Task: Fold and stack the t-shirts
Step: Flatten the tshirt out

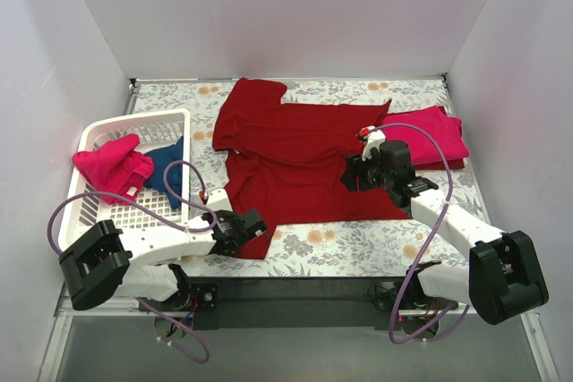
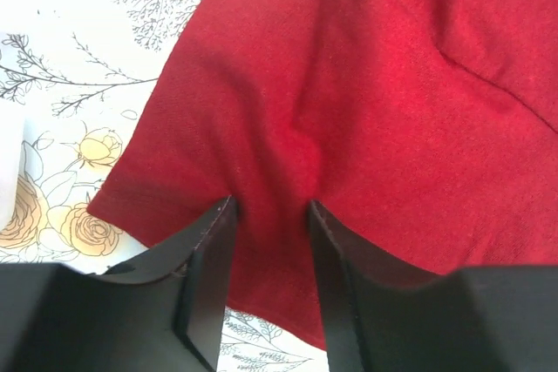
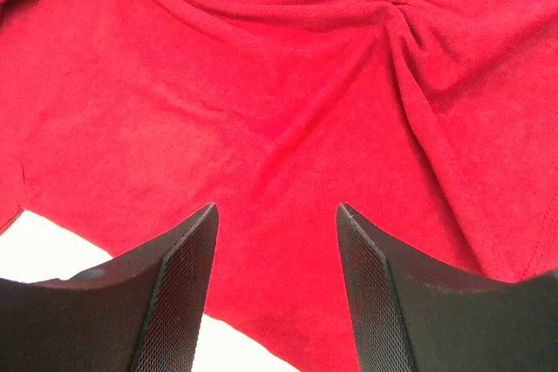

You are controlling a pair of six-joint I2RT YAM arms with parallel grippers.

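Top external view: dark red t-shirt (image 1: 295, 154) spread across the middle of the desk (image 1: 358, 243). Risk, in my judgement: my left hand (image 1: 253, 225), low at the shirt's near-left hem and half closed astride a shallow pucker, may catch one layer only. I cannot tell whether it grips. My right hand (image 1: 358, 172), angled down onto the shirt's right side, stands half open over flat cloth.

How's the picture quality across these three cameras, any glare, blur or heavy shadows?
Top external view: even, soft light, sharp, only faint shadows around the dark red t-shirt. Left wrist view: the floral tablecloth is washed out towards the left edge, and the left hand is a near-black silhouette. Right wrist view: the shirt's weave looks slightly soft, and the tablecloth at lower left is blown out white.
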